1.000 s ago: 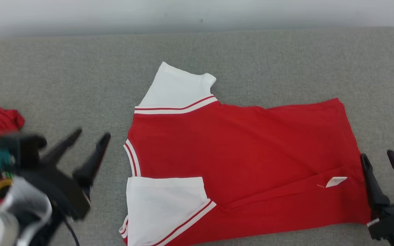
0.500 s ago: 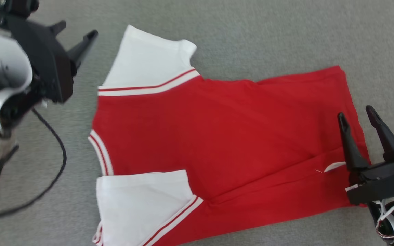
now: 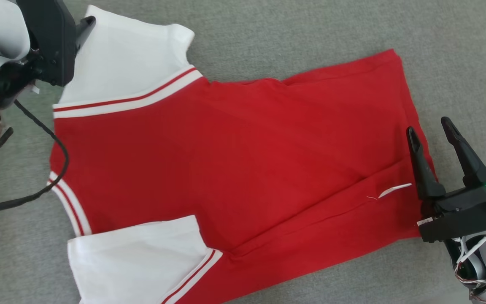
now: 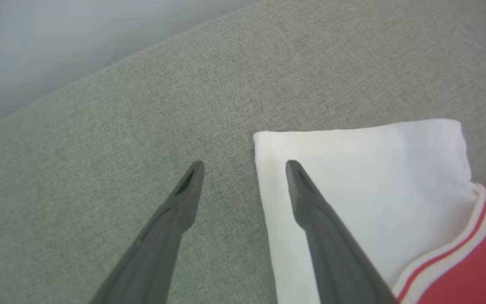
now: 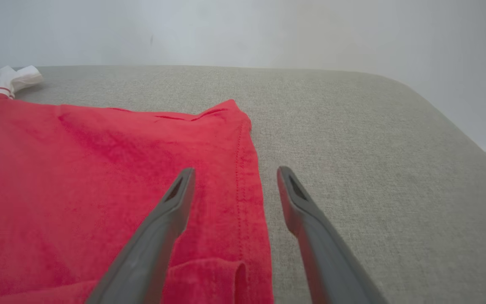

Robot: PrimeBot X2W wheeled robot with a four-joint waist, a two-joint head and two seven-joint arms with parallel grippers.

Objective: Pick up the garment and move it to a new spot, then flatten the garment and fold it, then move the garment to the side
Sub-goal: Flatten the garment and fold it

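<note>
The garment [image 3: 243, 160], a red shirt with white sleeves, lies spread flat on the grey padded surface [image 3: 310, 29]. My left gripper [image 4: 243, 169] is open at the far sleeve's [image 4: 373, 169] outer corner. One finger hangs over the white cloth and the other over bare grey fabric. In the head view one of its fingers [image 3: 85, 26] shows at the top left. My right gripper [image 3: 431, 133] is open at the shirt's bottom hem. In the right wrist view the right gripper [image 5: 235, 172] straddles that hem, with the garment [image 5: 99, 169] to its left. Neither gripper holds anything.
A black cable [image 3: 55, 169] loops from my left arm over the shirt's collar side. A small white tag [image 3: 395, 190] sticks out near the hem. A pale wall [image 5: 268, 29] rises behind the surface. The surface's rounded edge [image 5: 458, 126] falls away to the right.
The head camera has tilted down, shifting the whole picture. My left gripper went from the near left up to the far sleeve. My right gripper came down to the hem.
</note>
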